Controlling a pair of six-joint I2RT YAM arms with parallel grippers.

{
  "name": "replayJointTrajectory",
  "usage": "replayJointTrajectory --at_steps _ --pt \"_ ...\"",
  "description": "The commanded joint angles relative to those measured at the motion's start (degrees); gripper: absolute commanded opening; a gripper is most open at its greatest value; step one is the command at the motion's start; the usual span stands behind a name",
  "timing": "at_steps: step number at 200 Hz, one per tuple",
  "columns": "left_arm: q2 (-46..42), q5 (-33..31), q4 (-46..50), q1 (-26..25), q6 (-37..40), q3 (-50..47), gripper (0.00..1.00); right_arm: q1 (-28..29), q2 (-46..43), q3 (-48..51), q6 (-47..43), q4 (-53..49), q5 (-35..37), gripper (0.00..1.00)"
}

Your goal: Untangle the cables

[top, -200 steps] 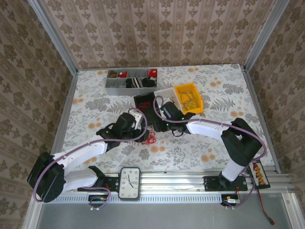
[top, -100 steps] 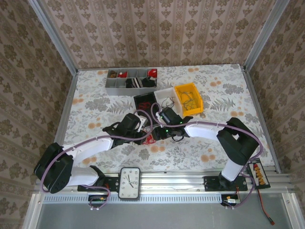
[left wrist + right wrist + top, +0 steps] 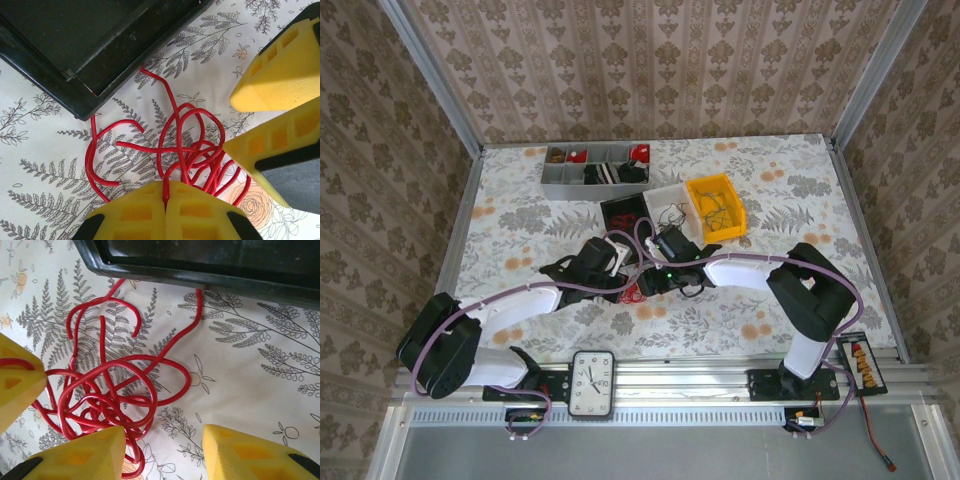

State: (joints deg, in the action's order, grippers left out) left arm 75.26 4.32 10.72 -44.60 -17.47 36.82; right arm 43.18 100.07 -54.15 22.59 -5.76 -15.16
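A tangled clump of red cables (image 3: 636,291) lies on the flowered table just in front of the black tray (image 3: 623,213). In the left wrist view the red cables (image 3: 185,150) spread ahead of my left gripper (image 3: 165,187), which is shut on one red strand pinched between its yellow fingers. The right gripper's yellow fingers (image 3: 280,75) reach in from the right of that view. In the right wrist view my right gripper (image 3: 162,440) stands open, its left finger over the edge of the red cables (image 3: 107,390), its right finger on bare table.
A black tray edge (image 3: 200,277) lies just beyond the clump. A white bin (image 3: 672,203) and a yellow bin (image 3: 715,208) holding dark wires stand behind, with a grey divided organiser (image 3: 595,170) further back. A clock (image 3: 592,382) sits at the near rail.
Both arms have closed in on the red clump from either side. The left gripper has moved down to the cables, and the right gripper has come down left to them.
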Motion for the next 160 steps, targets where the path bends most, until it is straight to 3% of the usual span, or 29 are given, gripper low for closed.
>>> replayJointTrajectory --at_steps 1,72,117,142,160 --pt "-1.4 -1.0 0.0 0.0 0.0 0.8 0.00 0.2 -2.4 0.2 -0.9 2.6 -2.2 0.46" --pt "-3.5 0.3 -1.3 1.8 -1.1 -1.1 0.00 0.4 -1.7 -0.1 -1.0 4.6 -5.9 0.47" --pt "-5.6 2.8 -2.9 3.8 -2.2 -1.9 0.00 0.8 6.6 -6.0 -0.9 -6.2 3.0 0.45" --pt "-8.2 1.8 -3.1 4.9 -3.5 -2.9 0.00 0.8 7.4 -5.5 0.7 -9.0 8.5 0.33" --pt "-10.7 -4.7 -1.0 5.7 -6.9 -3.9 0.00 0.4 6.0 -4.1 2.4 -10.2 13.3 0.23"
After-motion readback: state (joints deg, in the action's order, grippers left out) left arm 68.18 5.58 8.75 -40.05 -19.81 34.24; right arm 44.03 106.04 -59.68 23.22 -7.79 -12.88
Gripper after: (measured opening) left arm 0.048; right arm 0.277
